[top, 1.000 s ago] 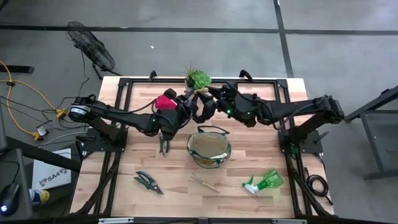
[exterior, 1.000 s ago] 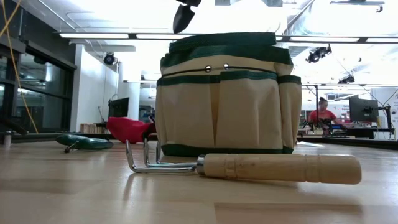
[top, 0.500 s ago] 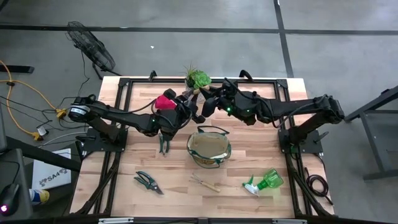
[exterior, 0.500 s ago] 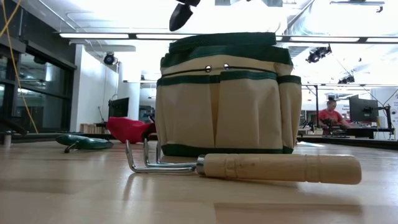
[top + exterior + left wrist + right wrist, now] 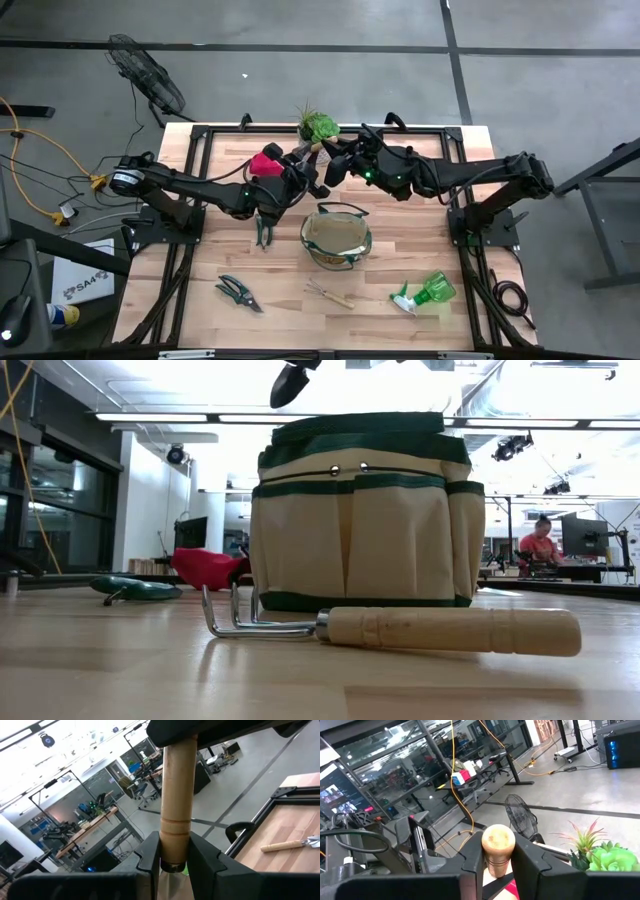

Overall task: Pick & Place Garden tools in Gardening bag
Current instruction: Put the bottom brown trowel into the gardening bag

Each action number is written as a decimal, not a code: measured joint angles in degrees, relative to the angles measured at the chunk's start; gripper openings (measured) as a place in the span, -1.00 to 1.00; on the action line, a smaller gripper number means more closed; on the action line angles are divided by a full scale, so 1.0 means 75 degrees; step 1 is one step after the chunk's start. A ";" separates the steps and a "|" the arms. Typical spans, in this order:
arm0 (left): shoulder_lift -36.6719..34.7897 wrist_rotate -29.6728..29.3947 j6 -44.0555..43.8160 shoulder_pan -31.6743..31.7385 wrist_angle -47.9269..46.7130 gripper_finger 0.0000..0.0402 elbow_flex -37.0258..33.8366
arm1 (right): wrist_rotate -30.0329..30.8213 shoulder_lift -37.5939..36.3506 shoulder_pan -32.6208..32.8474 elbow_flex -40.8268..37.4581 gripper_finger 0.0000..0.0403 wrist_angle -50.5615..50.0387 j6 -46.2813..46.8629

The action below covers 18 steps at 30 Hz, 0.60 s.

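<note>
Both claws clamped one trowel [image 5: 176, 820] above the bag [image 5: 336, 238]: left claw [image 5: 175, 851] near the blade, right claw [image 5: 499, 854] at the handle's end. Stiff, light; the wood grips best.

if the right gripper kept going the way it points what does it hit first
Probably the left gripper. The right gripper points across the table at it, and both are shut on the same trowel handle, so the gap between them is short. Depth is hard to judge from above.
</note>
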 joint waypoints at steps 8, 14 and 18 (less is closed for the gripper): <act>-0.0003 0.0130 -0.0002 0.0000 -0.0109 -0.44 0.0001 | -0.0180 0.0000 0.0020 0.0000 -0.70 0.0051 -0.0087; 0.0002 -0.0091 0.0864 -0.0103 -0.0338 -0.40 0.0000 | -0.0148 -0.0041 0.0020 0.0000 -0.70 -0.0154 -0.0149; 0.0002 -0.0362 0.1174 -0.0248 -0.0323 -0.39 0.0003 | 0.0037 -0.0272 0.0015 0.0000 -0.70 -0.0574 -0.0188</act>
